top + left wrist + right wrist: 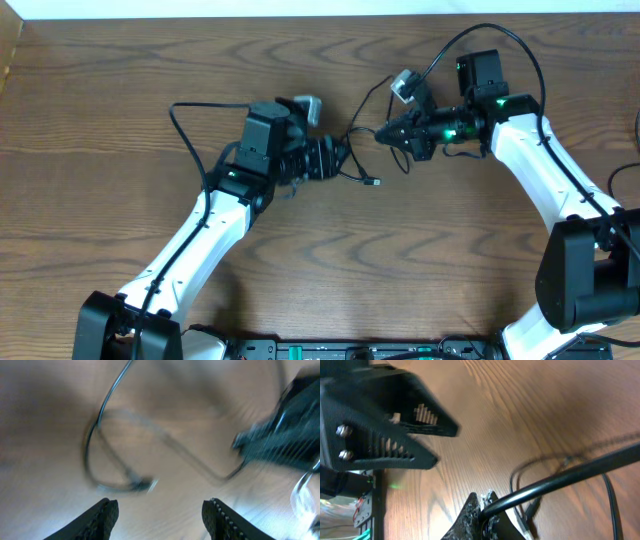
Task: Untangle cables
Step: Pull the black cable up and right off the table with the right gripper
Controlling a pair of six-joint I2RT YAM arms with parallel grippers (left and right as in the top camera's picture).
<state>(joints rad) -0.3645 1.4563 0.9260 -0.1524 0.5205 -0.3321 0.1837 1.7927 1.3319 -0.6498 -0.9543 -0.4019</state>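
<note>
Thin black cables (368, 181) lie in a loose tangle near the middle of a wood-grain surface (400, 260), in the narrow space between two robot arms that face each other. One strand curls down to a small plug end (375, 183) resting on the wood just below the tangle, and another arcs up and away toward the far edge. In the left wrist view a cable (100, 412) bends into an open loop flat on the wood, its plug end (145, 482) lying just ahead of the fingers. The left gripper (345, 155) is held well above the wood at the left side of the tangle, its fingers (107, 515) apart with nothing between them and bare wood showing in the gap. The right gripper (383, 135) reaches in from the opposite side, tip to tip with the left one. Its fingers (472, 515) are together, clamped on a black cable (560, 480) that runs out from the pinch, raised above the wood. Thinner strands (540, 460) trail on the surface beneath it. The white arms slope away from the tangle toward the near corners of the surface.
</note>
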